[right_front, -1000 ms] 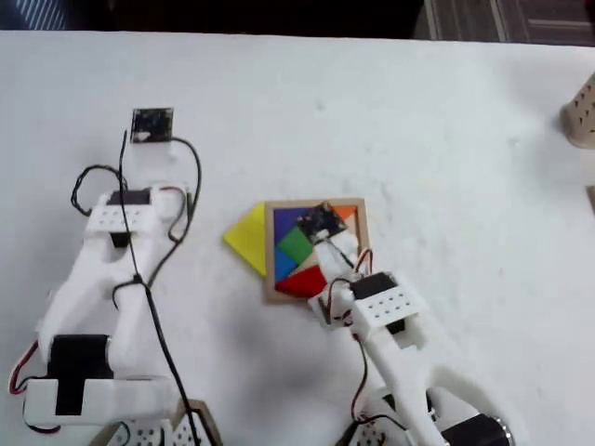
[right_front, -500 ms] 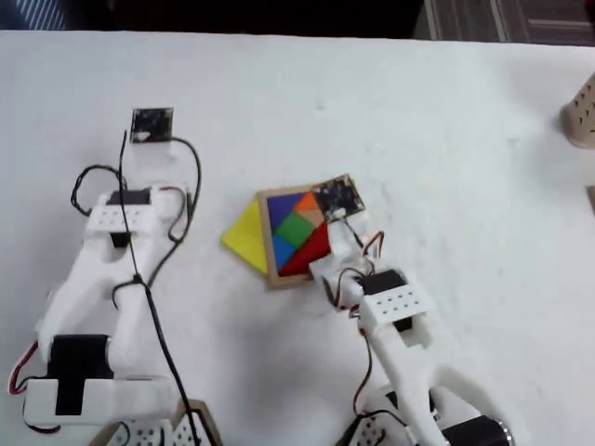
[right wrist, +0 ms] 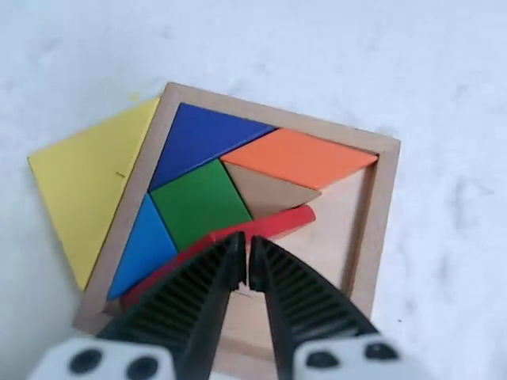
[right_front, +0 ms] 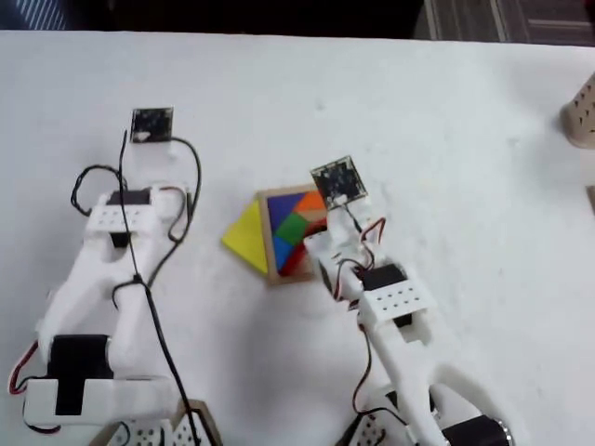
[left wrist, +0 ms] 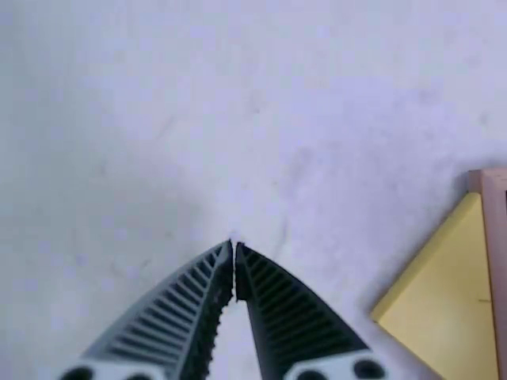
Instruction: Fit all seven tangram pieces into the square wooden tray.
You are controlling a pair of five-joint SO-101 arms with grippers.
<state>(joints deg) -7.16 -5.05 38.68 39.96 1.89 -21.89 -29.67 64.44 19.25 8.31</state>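
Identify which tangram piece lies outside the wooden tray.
The yellow triangle: it lies on the table beside the tray, while the rest sit inside its frame.

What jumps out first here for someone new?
The wooden tray sits in the middle of the table, packed with bright pieces but bare along one side. The big yellow triangle lies outside it, against the rim on the side of the left arm. The right gripper hangs shut above the red piece.
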